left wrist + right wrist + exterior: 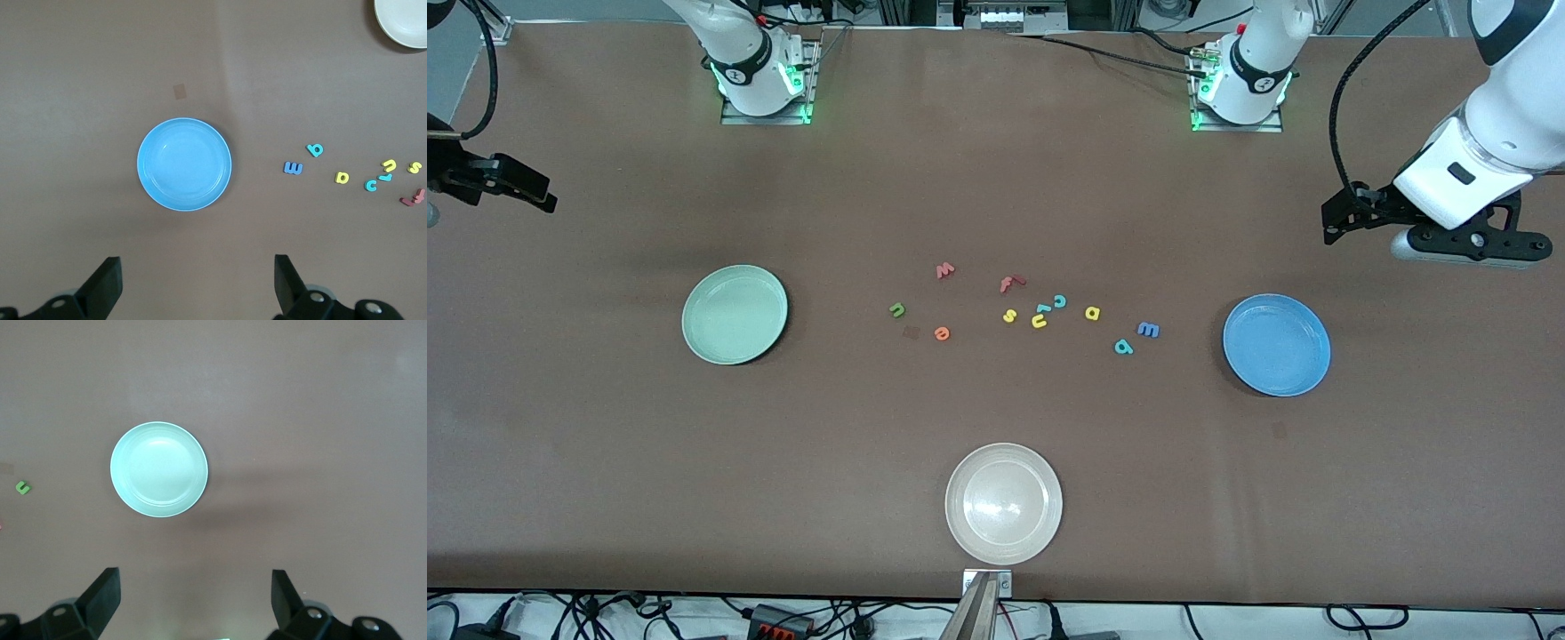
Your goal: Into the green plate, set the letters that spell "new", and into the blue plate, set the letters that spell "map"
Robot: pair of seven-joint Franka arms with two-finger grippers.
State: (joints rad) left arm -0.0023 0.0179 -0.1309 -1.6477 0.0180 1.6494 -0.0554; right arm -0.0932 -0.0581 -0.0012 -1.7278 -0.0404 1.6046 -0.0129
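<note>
While both wait open, left gripper [193, 283] overlooks blue plate [184, 164], right gripper [193, 600] green plate [159, 468].

Lying loose mid-table between empty green plate [735, 315] and empty blue plate [1276, 345]: green n [897, 309], orange e [942, 333], salmon w [945, 269] toward the green plate; yellow a [1092, 313], teal p [1123, 347], blue m [1148, 330] toward the blue plate.
</note>
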